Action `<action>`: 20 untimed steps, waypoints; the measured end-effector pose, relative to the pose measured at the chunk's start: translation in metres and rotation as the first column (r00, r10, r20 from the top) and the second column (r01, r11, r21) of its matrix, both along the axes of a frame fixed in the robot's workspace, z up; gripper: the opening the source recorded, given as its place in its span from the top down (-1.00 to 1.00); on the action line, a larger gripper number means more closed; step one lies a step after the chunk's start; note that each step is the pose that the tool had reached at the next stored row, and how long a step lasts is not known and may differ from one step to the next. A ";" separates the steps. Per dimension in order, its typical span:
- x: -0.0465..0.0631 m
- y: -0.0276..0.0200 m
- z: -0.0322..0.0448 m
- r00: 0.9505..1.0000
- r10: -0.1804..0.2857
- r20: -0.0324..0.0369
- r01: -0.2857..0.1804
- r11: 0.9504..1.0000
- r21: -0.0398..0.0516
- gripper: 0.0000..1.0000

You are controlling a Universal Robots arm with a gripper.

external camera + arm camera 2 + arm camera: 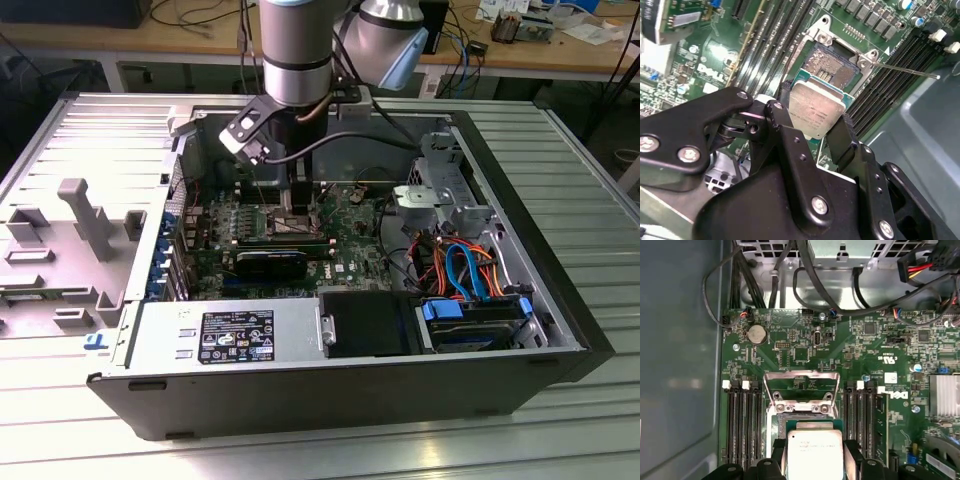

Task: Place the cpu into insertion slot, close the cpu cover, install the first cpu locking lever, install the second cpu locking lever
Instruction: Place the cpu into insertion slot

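In both wrist views the gripper (815, 116) (815, 456) pinches the cpu (815, 107) (815, 452) between its two black fingers (841, 142), one pressed on each of two opposite edges, with the silver-grey top facing the cameras. The chip hangs just over the insertion slot (832, 67) and covers part of the dark recess. It is not seated in it, and whether any edge touches the socket rim cannot be told.

Beyond the chip, the cpu cover (801, 374) stands swung up on its hinge, and green board shows through its square opening. A thin metal lever (905, 70) juts out from one corner of the socket. Long black memory slots (742, 425) run along both sides of the socket on the motherboard (865, 350), and a coin cell (756, 333) sits farther up the board.

In the exterior view the arm reaches straight down into the open computer case (330, 400), which lies on a ribbed metal table (560, 430).
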State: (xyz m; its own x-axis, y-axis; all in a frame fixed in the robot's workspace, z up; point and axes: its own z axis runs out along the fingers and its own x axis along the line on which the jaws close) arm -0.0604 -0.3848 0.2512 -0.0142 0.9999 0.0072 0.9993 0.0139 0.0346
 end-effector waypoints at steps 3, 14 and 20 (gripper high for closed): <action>0.000 0.0007 -0.0032 1.000 -0.001 0.000 0.001 1.000 0.000 -0.08; -0.001 0.0021 -0.0126 1.000 -0.007 0.000 0.007 1.000 0.000 -0.08; -0.001 0.0023 -0.0174 1.000 -0.019 0.000 0.019 1.000 0.000 -0.08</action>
State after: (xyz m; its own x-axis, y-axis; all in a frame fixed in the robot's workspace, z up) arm -0.0610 -0.3825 0.2338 0.0048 1.0000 0.0072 0.9994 -0.0050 0.0345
